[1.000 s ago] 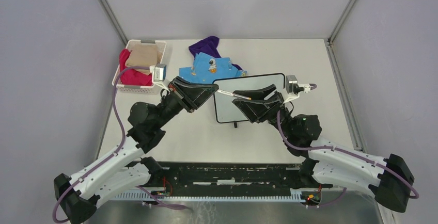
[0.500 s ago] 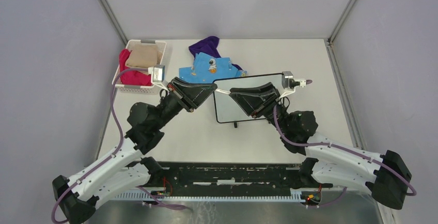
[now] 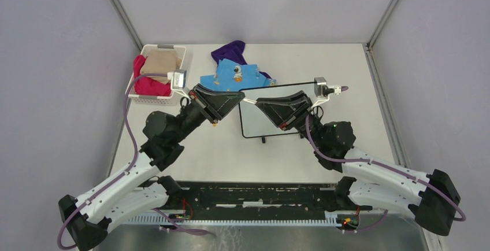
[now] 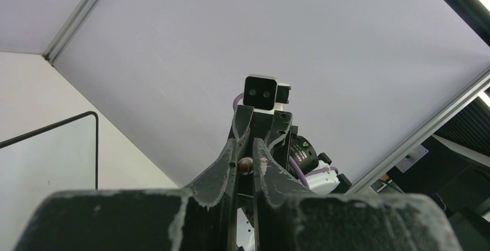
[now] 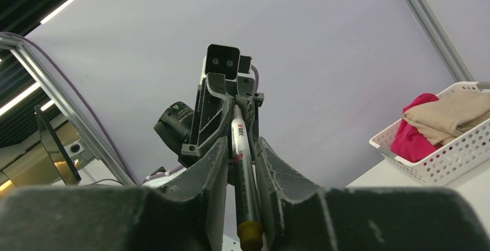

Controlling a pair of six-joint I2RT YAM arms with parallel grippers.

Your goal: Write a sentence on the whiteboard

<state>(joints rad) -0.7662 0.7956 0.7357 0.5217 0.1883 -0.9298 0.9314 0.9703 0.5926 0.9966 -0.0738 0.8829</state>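
Observation:
The whiteboard (image 3: 271, 125) lies at the table's middle, black-framed; its face looks blank and no sentence shows on it. Its corner also shows in the left wrist view (image 4: 52, 164). My two grippers meet tip to tip above its left edge. My left gripper (image 3: 241, 96) (image 4: 245, 144) is shut on one end of a silver marker (image 3: 248, 98), whose orange end (image 4: 245, 164) shows between its fingers. My right gripper (image 3: 256, 102) (image 5: 242, 141) is partly open, its jaws standing either side of the marker's barrel (image 5: 243, 181), with the yellow-orange end nearest the camera.
A white basket (image 3: 151, 50) with red and beige cloth stands at the back left; it also shows in the right wrist view (image 5: 445, 158). A blue garment (image 3: 234, 75) and a purple one (image 3: 230, 50) lie behind the board. Grey walls enclose the table.
My right gripper has closed partway around the marker, so its jaws now flank the barrel and nearly touch my left gripper. The left gripper has barely moved.

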